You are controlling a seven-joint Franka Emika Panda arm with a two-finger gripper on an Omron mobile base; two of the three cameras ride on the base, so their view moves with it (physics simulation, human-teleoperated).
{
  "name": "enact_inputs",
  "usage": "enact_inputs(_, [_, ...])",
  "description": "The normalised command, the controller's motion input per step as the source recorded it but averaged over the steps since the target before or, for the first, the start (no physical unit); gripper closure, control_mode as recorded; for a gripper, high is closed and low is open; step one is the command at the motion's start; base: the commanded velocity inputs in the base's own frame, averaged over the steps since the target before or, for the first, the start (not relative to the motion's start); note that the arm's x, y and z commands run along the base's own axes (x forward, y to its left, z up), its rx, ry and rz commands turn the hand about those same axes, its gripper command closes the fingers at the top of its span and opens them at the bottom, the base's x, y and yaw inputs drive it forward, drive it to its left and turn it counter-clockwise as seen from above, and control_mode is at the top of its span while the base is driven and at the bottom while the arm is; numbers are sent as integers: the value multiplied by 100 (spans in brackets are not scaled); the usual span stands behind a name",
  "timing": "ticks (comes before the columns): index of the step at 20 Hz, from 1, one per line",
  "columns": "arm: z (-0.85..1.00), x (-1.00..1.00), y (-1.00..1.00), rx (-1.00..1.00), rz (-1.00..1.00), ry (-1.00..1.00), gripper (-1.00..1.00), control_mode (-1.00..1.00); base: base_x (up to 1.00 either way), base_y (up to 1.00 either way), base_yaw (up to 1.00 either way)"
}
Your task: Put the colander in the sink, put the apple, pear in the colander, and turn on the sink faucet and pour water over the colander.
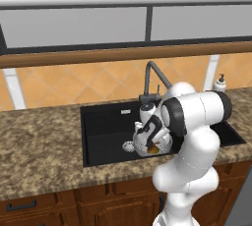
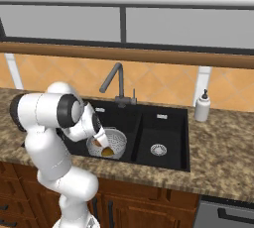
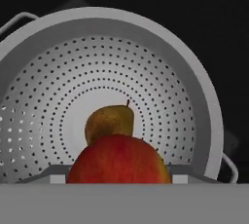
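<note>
Apple (image 3: 118,160) at end effector (image 3: 118,181), over colander (image 3: 160,52)

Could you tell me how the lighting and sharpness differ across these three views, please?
Hand view: colander brightly lit, its holes crisp, sink behind nearly black; apple looms large, cut by the frame's bottom, pear behind it. Left and right base views: even, flat light, soft rendering, fruit a small blur in the colander.
</note>
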Motion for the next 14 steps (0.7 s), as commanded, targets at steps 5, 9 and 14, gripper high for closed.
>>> enact_inputs(5, [-41, 48, 0, 0, 0, 1, 100, -100, 0, 0, 0])
enact_inputs(9, [-39, 26, -1, 0, 0, 1, 100, -100, 0, 0, 0])
enact_inputs(14, [-20, 0, -9, 0, 0, 0, -100, -100, 0, 0, 0])
